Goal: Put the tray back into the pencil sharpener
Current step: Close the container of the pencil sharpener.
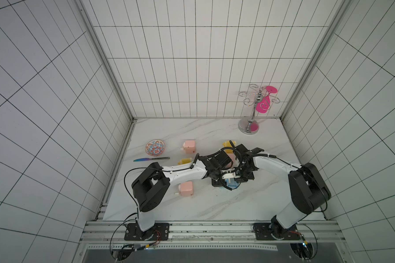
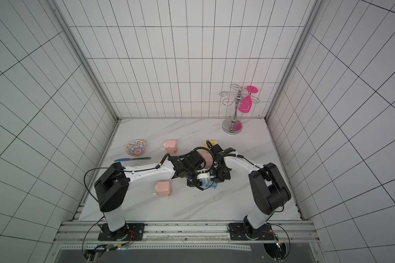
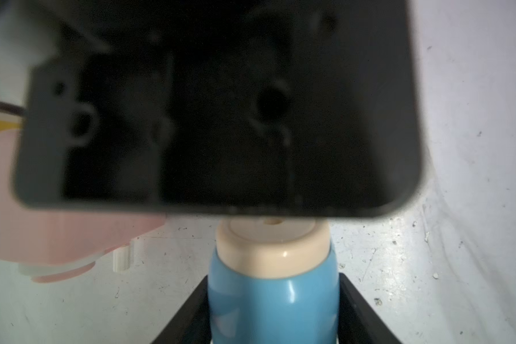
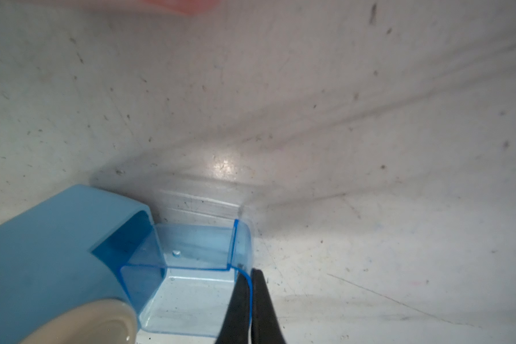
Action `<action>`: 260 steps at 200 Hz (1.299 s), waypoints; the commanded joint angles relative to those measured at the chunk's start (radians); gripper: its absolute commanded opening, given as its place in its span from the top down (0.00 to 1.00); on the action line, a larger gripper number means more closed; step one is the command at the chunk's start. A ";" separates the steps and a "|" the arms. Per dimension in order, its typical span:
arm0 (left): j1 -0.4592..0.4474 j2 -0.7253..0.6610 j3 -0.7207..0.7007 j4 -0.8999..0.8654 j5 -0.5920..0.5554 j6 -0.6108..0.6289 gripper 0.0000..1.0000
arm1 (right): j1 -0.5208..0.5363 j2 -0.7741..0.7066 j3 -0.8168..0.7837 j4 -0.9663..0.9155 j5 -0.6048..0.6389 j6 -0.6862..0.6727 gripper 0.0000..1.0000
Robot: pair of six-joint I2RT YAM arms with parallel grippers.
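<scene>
The blue pencil sharpener (image 3: pixel 273 300) with a cream end cap sits between the black fingers (image 3: pixel 188 312) of my left gripper (image 3: pixel 273 323), which is shut on its body. The clear blue tray (image 4: pixel 197 247) lies on the table with one end inside the open side of the pencil sharpener (image 4: pixel 57 244). My right gripper (image 4: pixel 251 297) is shut on the tray's outer end wall. In both top views the two wrists meet over the pencil sharpener (image 1: pixel 229 184) (image 2: pixel 204 182) and hide most of it.
Pink sharpeners (image 1: pixel 189 146) (image 1: pixel 187 188) and a yellow one (image 1: pixel 184 161) stand to the left, with a patterned bowl (image 1: pixel 155 148) and a knife (image 1: pixel 151 159). Another yellow sharpener (image 1: pixel 228 144) is behind the wrists. A metal rack (image 1: pixel 249 125) holds a pink glass (image 1: pixel 263 104) at back right.
</scene>
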 commanded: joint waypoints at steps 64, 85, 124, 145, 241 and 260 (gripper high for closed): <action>0.001 -0.014 -0.008 0.022 0.014 0.004 0.45 | 0.015 -0.031 0.064 -0.011 -0.012 -0.007 0.98; 0.001 -0.013 -0.007 0.023 0.015 0.002 0.45 | 0.015 -0.028 0.066 -0.009 -0.019 -0.004 0.95; 0.001 -0.008 -0.005 0.019 0.016 0.004 0.45 | 0.017 -0.031 0.064 -0.009 -0.014 -0.005 0.91; 0.001 -0.008 -0.004 0.019 0.020 0.004 0.45 | 0.019 -0.029 0.072 -0.011 -0.014 -0.007 0.91; 0.001 -0.007 -0.003 0.016 0.019 0.002 0.45 | 0.024 -0.028 0.054 0.023 -0.056 0.007 0.82; 0.001 -0.007 -0.004 0.013 0.019 0.001 0.45 | 0.023 -0.031 0.049 0.035 -0.067 0.014 0.82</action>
